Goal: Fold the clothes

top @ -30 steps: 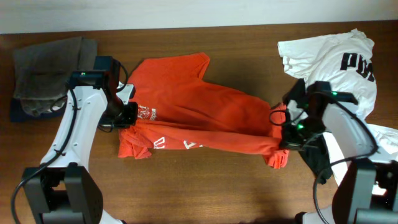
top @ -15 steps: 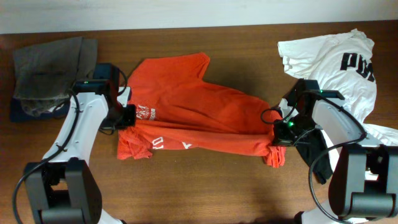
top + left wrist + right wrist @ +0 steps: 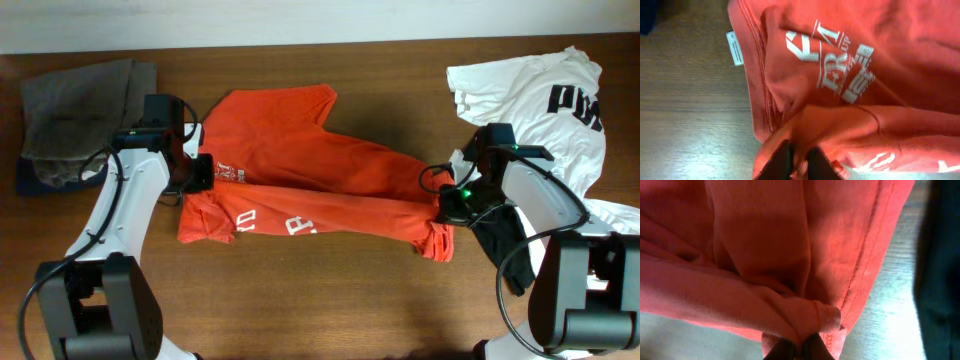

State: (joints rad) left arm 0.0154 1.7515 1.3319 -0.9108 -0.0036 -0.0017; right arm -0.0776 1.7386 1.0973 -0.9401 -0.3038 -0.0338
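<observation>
Left claw (image 3: 198,172) is letting go of, and right claw (image 3: 445,207) grips, the orange cotton T-shirt (image 3: 320,170).
Folded fabric spans mid-frame on brown wooden bench (image 3: 320,300).

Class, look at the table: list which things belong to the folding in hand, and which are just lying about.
In the job: orange shirt; left gripper, letting it go, and right gripper, pinching it.

Lying about: white shirt; grey cloth; dark cloth by the right arm.
</observation>
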